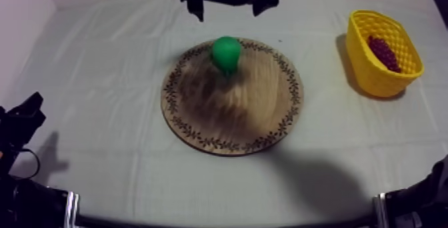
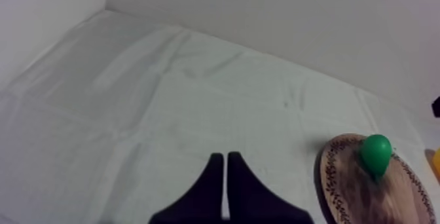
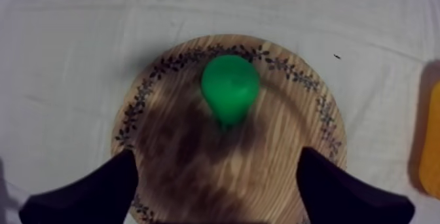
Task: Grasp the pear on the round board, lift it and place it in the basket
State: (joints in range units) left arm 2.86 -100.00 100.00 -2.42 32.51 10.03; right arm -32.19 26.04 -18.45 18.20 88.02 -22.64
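**A:** Where is the pear (image 1: 226, 53) sitting?

**B:** It is sitting on the wooden board (image 1: 233, 114), toward the far rim, and nothing is touching it.

**A:** Why are the right jaws hanging where they are?

**B:** They are hovering above the board, spread wide apart with nothing between them. The pear is lying just ahead of the gap (I am reading that as lining up for a descent onto it). The wide spread is giving room for the pear's fat end.

**A:** And the left jaws?

**B:** They are lying pressed together on nothing, low over the bare desk (image 1: 100, 77) at the left side, well apart from the board. I am guessing that arm is sitting this one out, since the basket is standing on the right arm's side.

**A:** What is the basket holding?

**B:** The yellow basket (image 1: 373, 77) is standing at the desk's right side, well apart from the board. It is holding a bunch of grapes (image 1: 385, 53), which are lying toward its near side. There is no pear in it, so I am judging the task as only beginning. The pear will be landing on or beside the grapes.
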